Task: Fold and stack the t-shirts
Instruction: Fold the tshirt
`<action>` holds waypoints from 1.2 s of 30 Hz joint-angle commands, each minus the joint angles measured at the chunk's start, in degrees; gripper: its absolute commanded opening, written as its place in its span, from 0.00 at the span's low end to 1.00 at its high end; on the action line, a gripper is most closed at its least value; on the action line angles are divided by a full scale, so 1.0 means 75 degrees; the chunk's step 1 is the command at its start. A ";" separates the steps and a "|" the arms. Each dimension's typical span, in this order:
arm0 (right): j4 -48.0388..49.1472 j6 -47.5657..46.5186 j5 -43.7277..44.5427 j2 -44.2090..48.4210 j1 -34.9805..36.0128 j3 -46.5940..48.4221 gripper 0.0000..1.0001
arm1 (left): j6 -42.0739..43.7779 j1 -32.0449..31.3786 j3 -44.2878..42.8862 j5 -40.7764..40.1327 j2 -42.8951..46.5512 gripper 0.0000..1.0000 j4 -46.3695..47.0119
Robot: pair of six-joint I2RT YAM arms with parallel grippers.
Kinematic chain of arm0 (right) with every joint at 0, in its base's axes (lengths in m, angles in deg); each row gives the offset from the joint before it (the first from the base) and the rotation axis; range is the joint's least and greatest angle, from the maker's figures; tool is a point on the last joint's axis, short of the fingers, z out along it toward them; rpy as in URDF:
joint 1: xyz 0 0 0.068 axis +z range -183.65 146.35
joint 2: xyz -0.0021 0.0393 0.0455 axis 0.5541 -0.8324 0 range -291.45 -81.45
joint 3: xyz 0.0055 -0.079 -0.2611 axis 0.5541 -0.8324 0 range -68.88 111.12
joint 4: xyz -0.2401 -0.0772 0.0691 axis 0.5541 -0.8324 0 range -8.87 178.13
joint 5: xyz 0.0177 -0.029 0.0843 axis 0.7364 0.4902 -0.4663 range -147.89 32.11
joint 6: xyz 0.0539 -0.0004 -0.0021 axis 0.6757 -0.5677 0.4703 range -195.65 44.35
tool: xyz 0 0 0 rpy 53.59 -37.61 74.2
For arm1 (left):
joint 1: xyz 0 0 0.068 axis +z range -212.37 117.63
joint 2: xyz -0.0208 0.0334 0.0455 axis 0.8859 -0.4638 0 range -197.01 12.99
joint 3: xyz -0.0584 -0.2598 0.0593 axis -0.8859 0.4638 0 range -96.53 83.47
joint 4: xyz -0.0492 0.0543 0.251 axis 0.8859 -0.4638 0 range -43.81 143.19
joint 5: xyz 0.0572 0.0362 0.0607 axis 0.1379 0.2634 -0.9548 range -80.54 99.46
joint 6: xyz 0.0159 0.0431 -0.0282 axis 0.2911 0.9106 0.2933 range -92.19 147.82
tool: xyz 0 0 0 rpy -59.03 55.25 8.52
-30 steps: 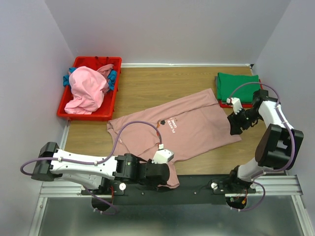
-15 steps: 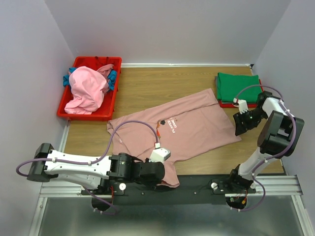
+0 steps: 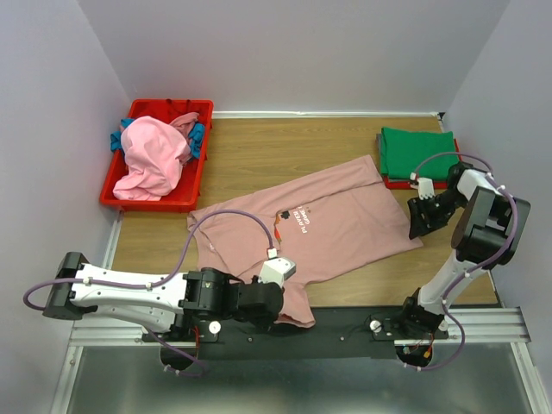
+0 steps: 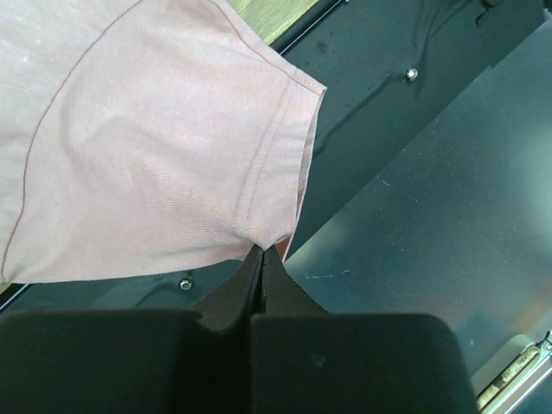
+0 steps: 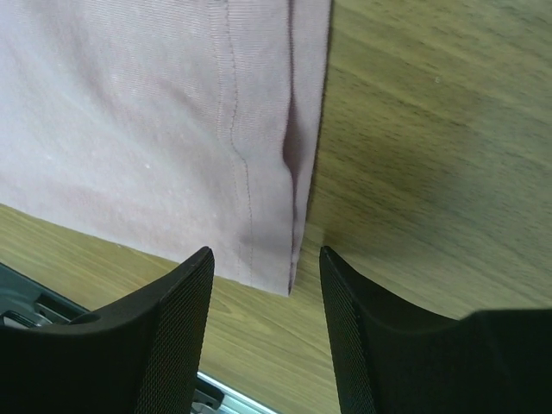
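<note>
The large dusty-pink t-shirt (image 3: 319,220) with white text lies spread across the table. My left gripper (image 3: 289,312) is shut on the edge of its near sleeve (image 4: 172,155), which hangs over the black front rail. My right gripper (image 3: 414,226) is open just above the shirt's right hem corner (image 5: 276,250), one finger over the cloth, one over bare wood. A folded green t-shirt (image 3: 417,152) lies at the back right on a red one. A brighter pink t-shirt (image 3: 153,157) and a blue one (image 3: 197,138) sit in the bin.
The red plastic bin (image 3: 191,185) stands at the back left. The wooden table (image 3: 259,155) runs between bin and green stack. A black rail (image 3: 345,332) and metal frame edge the near side. Purple walls close in the sides.
My left gripper has barely moved with the sleeve. My right gripper has come down to the shirt's right hem corner.
</note>
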 commanded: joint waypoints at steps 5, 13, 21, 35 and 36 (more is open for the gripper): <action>0.0127 0.0582 0.0724 0.0044 -0.0023 -0.0076 0.59 | 0.0110 0.0048 0.0106 -0.0436 0.0304 0.00 0.0079; 0.0244 0.0687 0.1041 0.0138 -0.0023 -0.0498 0.58 | 0.0239 0.0059 0.0177 -0.0471 0.0432 0.00 0.0103; 0.0338 0.0758 0.0760 -0.0061 -0.0023 -0.0604 0.46 | 0.0263 0.0130 0.0095 -0.0483 0.0398 0.00 0.0044; 0.0221 0.0547 -0.0002 0.0009 -0.0012 -0.0826 0.21 | 0.0134 0.0212 0.0095 -0.0390 0.0280 0.00 -0.0003; 0.0233 0.0547 -0.0013 0.0009 -0.0023 -0.0838 0.15 | 0.0111 0.0200 0.0095 -0.0389 0.0269 0.00 -0.0003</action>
